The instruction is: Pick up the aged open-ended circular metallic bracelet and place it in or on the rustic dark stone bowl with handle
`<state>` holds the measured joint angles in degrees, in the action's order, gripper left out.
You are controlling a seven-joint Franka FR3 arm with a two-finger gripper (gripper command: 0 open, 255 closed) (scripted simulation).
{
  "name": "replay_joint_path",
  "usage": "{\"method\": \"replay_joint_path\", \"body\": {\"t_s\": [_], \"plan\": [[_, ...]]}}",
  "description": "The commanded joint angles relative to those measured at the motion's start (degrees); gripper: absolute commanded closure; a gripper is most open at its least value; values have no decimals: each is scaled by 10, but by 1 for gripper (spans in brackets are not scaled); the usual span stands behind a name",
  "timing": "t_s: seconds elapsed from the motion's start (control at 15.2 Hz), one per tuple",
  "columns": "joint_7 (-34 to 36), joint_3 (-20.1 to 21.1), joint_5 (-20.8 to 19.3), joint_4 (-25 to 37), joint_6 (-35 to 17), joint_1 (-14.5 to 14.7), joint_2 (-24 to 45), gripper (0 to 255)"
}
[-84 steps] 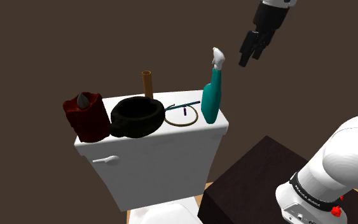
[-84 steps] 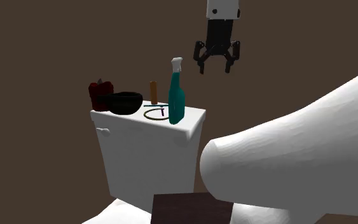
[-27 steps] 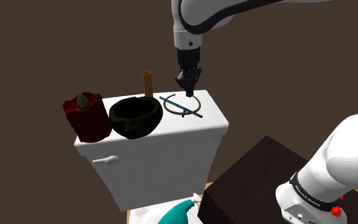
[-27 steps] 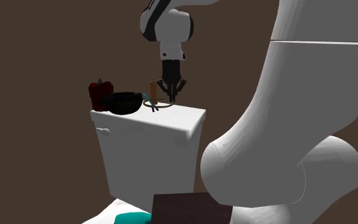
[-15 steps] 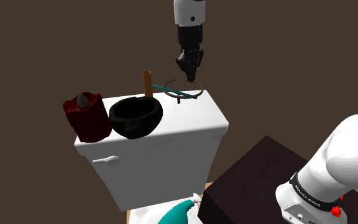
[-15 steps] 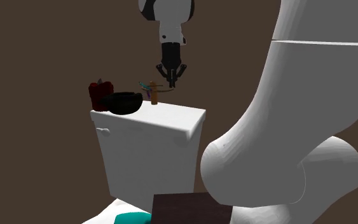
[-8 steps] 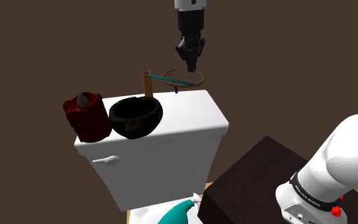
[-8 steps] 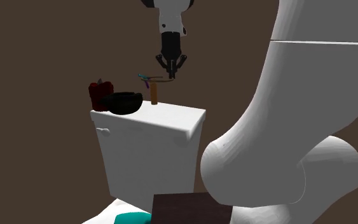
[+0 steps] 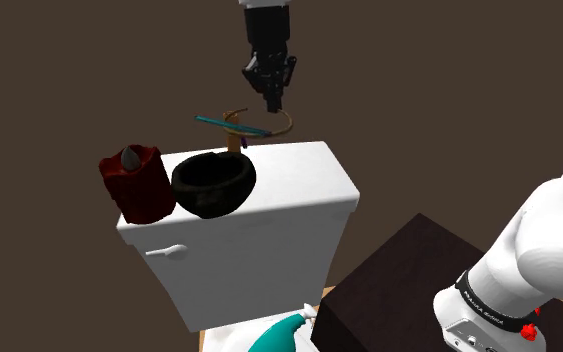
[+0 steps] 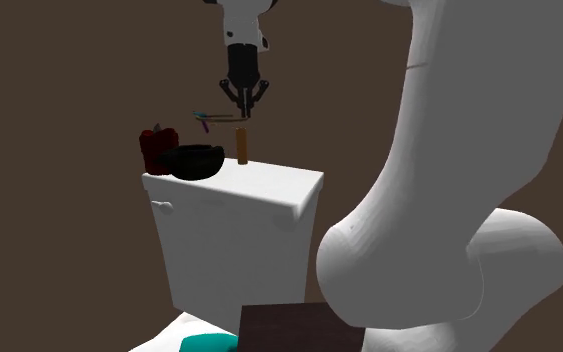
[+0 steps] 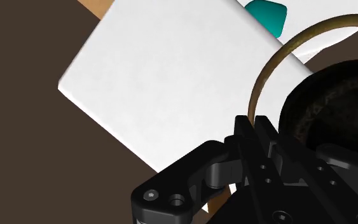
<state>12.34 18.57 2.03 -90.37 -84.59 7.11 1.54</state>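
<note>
the claw [image 9: 272,106] has carried the bracelet [image 11: 271,65] across toward the bowl [image 9: 214,183], clamped on its rim to keep it level; a teal stick [image 9: 231,123] rides along.

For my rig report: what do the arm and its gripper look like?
The arm has smooth, rounded white links, with a dark band carrying white lettering and a small red part near its foot. The gripper is all black and blocky.

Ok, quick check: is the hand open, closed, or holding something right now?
The hand: closed on the bracelet, holding it in the air above the white tank.
</note>
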Motion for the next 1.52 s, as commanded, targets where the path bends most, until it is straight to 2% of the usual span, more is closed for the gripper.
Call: {"method": "replay_joint_path", "body": {"t_s": [0.0, 0.26, 0.33, 1.06, 1.45], "plan": [[30, 14, -6, 34, 8, 15, 27, 255], [88, 37, -28, 130, 32, 53, 101, 255], [112, 46, -41, 179, 46, 73, 137, 255], [103, 42, -31, 59, -50, 63, 112, 255], [101, 41, -30, 23, -83, 61, 109, 255]]}}
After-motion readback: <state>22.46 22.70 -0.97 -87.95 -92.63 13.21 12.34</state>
